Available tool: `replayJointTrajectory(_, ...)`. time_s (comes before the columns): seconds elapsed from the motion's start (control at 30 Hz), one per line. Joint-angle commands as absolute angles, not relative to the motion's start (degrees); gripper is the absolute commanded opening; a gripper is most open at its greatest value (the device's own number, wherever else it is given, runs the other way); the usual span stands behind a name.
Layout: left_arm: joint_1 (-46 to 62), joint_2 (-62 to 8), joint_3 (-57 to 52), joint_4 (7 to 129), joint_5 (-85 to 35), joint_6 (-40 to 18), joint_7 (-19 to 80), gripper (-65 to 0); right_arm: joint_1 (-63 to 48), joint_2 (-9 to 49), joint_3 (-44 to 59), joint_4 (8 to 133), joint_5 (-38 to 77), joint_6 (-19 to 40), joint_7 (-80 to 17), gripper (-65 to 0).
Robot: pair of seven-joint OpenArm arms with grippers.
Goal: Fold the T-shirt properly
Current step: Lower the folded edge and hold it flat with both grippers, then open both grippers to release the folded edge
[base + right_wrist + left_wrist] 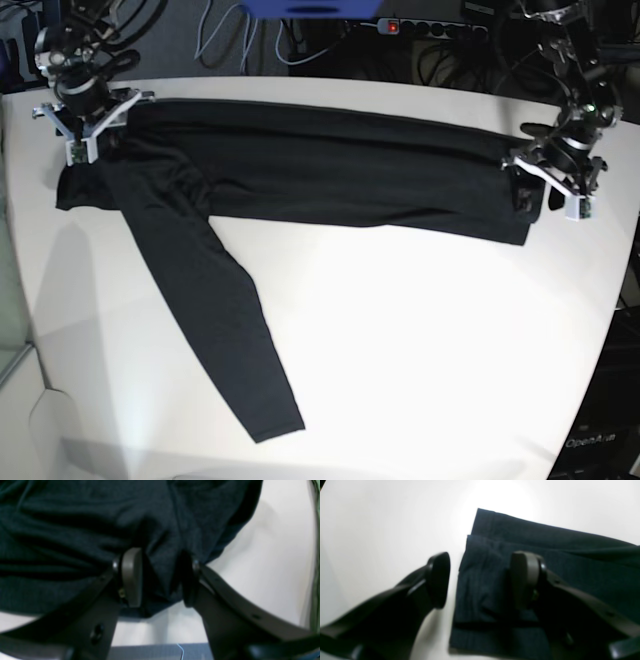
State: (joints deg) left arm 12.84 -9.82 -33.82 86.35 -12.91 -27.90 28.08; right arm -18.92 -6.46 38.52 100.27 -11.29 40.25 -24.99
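The dark T-shirt (330, 175) lies as a long band across the back of the white table (430, 350), and one long sleeve (215, 320) runs diagonally toward the front. At the shirt's right end my left gripper (545, 195) stands open. In the left wrist view its jaws (481, 580) straddle the hem edge of the T-shirt (570, 562), one finger over bare table and the other over cloth, holding nothing. At the far left end my right gripper (85, 140) is part open over a bunched fold of the T-shirt (62, 530), which shows in the gap between the pads (131, 577).
Cables and a power strip (420, 25) hang behind the table's back edge. The table's rounded right edge (620, 300) is close to my left arm. A grey-blue surface (160, 652) shows below the table edge under the right gripper.
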Motion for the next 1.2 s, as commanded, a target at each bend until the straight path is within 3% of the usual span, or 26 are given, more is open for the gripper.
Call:
replayJointTrajectory(0.0,12.44,-10.59,-34.15,87.43,-13.49,-28.0,26.59,-28.3,-18.77,-5.58,38.64,101.32,-10.51,40.0,-23.69,-38.8)
replayJointTrajectory(0.4,11.82,-10.59,-34.15,87.08,-13.41,-28.0,26.59,-28.3,-17.89,-4.79,38.99,101.41,-10.51,40.0,-23.78,-38.4)
replayJointTrajectory(0.73,11.82,-10.59,-34.15,87.08,-13.41,-28.18,26.68,-28.3,-12.62,-3.47,47.78,101.32,-10.51,40.0,-24.13,-38.3)
replayJointTrajectory(0.93,11.91,-10.59,-34.15,87.08,-13.41,-28.35,26.68,-28.3,-8.92,-1.45,46.9,101.23,-11.3,40.0,-24.13,-38.3)
replayJointTrajectory(1.17,12.09,-10.59,-34.15,86.99,-13.32,-28.35,27.12,-28.3,-2.95,-1.36,36.62,99.38,-18.24,40.0,-24.31,-38.3)
